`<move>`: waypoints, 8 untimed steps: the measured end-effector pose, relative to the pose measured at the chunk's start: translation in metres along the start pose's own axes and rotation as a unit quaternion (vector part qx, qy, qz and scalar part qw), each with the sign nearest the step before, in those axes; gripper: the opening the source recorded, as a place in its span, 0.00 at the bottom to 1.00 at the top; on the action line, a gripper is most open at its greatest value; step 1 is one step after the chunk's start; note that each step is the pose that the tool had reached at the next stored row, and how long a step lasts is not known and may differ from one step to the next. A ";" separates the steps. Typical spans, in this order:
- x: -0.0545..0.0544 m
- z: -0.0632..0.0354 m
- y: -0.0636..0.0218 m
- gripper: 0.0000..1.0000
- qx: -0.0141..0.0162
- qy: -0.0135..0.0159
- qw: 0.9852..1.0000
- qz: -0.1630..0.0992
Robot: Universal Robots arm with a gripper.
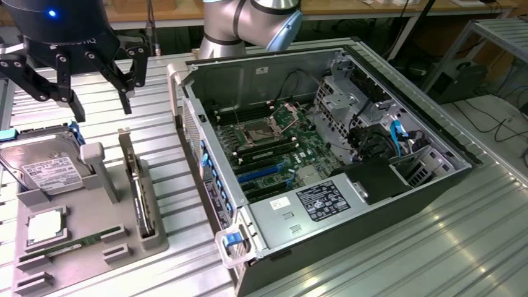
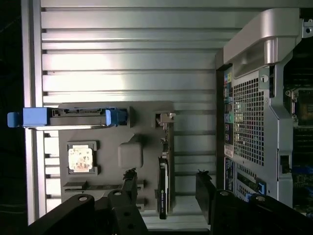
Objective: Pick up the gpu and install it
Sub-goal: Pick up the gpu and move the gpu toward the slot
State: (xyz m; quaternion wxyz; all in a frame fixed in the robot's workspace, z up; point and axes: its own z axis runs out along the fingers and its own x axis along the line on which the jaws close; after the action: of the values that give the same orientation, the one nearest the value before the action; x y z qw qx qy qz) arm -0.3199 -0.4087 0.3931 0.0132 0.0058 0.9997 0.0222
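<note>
**Work surface.** Ribbed metal table (image 1: 462,247). The open computer case (image 1: 194,124) lies on its side across the middle, and a grey tray (image 1: 91,213) sits toward the exterior view's left. A narrow strip of bare table separates the tray's edge from the case's rear wall. There is more open table beyond the tray, beneath the claw.

**Claw** (image 1: 103,110). Black, with its fingers (image 1: 123,80) spread apart and nothing between them. It hangs above the far end of the tray, clear of everything on it.

**Graphics card** (image 1: 136,185). Stands on its long edge in a slot along the side of the tray nearest the case. Its pale metal bracket (image 1: 125,139) points toward the claw. In the wrist view the card (image 2: 163,188) runs edge-on between the two fingertips, below them and untouched.

**Other tray contents.**
- Hard drive (image 1: 54,167), with blue side rails.
- Square processor chip (image 1: 46,226).
- Narrow memory stick (image 1: 70,244).
- A raised grey post stands between the drive and the card.

**Writing.**
- White label on the hard drive: text unreadable.
- Black label (image 1: 328,201) on the silver box inside the case: print too small to make out.
</note>
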 end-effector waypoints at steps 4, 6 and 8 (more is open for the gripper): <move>0.000 0.0002 -0.0040 0.60 0.000 0.000 1.000 -0.001; 0.000 0.0004 -0.0063 0.60 0.000 0.000 1.000 -0.001; 0.000 0.0010 -0.0086 0.60 0.000 0.000 1.000 -0.001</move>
State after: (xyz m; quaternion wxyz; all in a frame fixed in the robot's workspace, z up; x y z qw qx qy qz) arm -0.3199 -0.4172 0.3917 0.0132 0.0043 0.9997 0.0218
